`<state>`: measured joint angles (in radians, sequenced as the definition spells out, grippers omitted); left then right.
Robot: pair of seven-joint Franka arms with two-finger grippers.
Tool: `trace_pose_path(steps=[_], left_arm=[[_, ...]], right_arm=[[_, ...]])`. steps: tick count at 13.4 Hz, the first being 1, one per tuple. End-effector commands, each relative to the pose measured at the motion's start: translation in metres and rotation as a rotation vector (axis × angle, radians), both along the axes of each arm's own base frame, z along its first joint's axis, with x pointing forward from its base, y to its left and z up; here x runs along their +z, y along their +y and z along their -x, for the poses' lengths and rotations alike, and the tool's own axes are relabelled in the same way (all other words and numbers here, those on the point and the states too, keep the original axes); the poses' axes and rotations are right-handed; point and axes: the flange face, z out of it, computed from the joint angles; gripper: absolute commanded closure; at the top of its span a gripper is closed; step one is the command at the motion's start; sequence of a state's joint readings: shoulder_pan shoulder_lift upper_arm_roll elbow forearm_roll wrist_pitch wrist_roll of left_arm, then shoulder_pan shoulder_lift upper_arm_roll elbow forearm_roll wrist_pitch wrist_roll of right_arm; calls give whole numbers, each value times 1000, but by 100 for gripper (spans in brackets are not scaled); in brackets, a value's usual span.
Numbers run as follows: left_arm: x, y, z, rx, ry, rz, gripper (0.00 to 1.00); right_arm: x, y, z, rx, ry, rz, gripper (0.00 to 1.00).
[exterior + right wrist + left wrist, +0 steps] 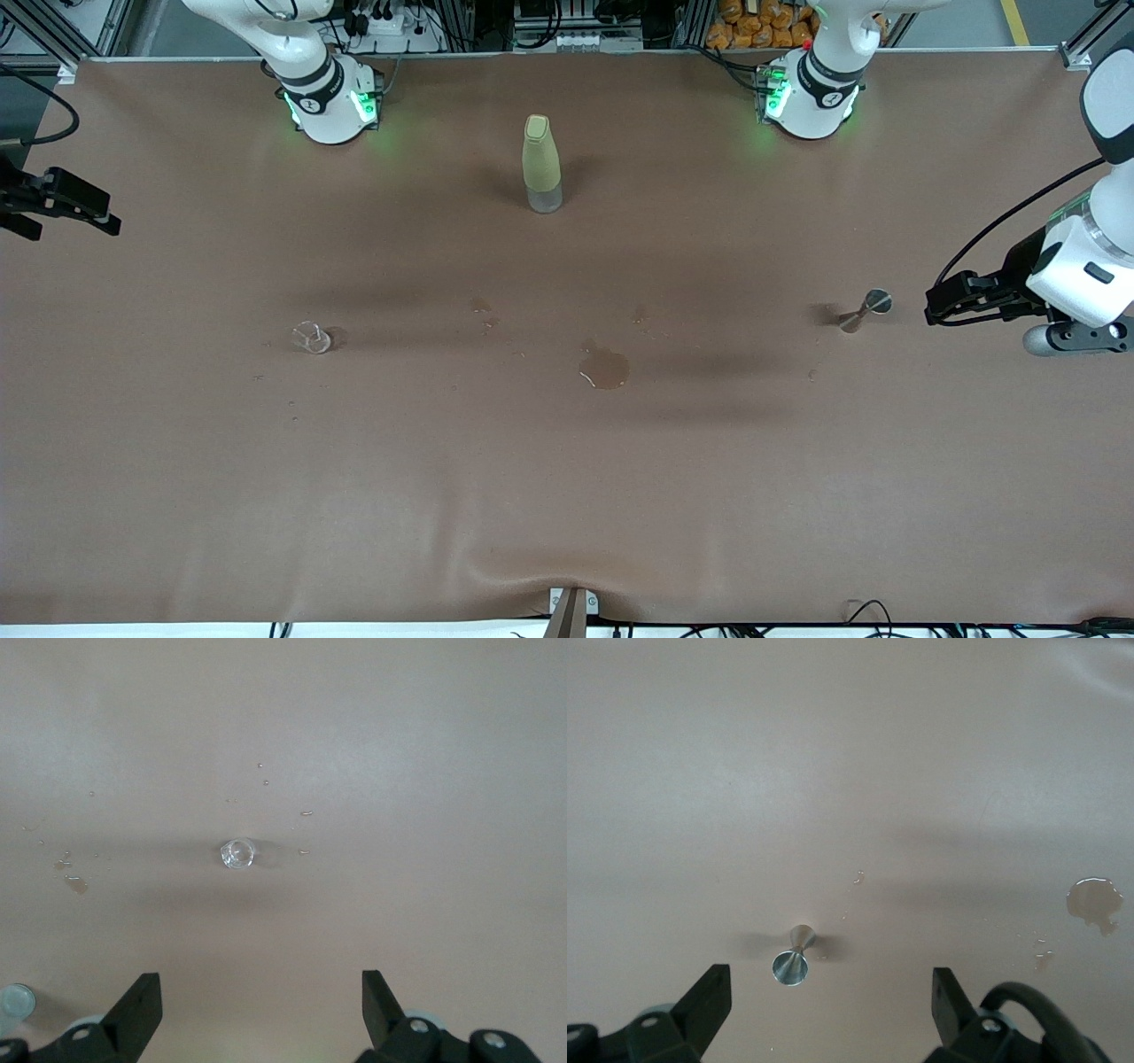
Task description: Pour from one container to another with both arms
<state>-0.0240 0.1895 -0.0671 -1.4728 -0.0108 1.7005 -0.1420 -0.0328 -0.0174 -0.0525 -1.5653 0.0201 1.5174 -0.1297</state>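
Nothing is picked up yet: both wide-open claws, left claw (824,1003) and right claw (257,1005), hover high above the table, glass cup (311,337) and jigger (865,310) untouched.

My two arms: white shells, dark bands, black grippers

I see the right arm's base (328,97) and the left arm's base (808,99) as rounded white housings ringed by a black band with a small round mark, each glowing green at its sides. The left arm's wrist (1083,275) is a glossy white casing with a small dark inset, a grey cylinder under it, and a black cable looping to the black left gripper (952,301). The right gripper (62,206) is black and angular. From both wrist cameras my fingers (709,997) (142,1003) are matte black wedges on mounts with silver screws.
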Motion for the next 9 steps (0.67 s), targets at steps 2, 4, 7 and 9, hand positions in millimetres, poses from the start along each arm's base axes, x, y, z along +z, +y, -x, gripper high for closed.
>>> trace_pose_path(steps=[2, 4, 7, 9], left_arm=[[20, 2, 9, -3, -14, -20, 0], [19, 1, 9, -5, -13, -20, 0], [19, 0, 9, -10, -11, -21, 0], [19, 0, 9, -8, -11, -21, 0]], right_arm=[[2, -4, 0, -17, 1, 8, 0], [3, -4, 0, -6, 0, 11, 0], [8, -4, 0, -7, -12, 19, 0], [10, -4, -1, -5, -17, 19, 0]])
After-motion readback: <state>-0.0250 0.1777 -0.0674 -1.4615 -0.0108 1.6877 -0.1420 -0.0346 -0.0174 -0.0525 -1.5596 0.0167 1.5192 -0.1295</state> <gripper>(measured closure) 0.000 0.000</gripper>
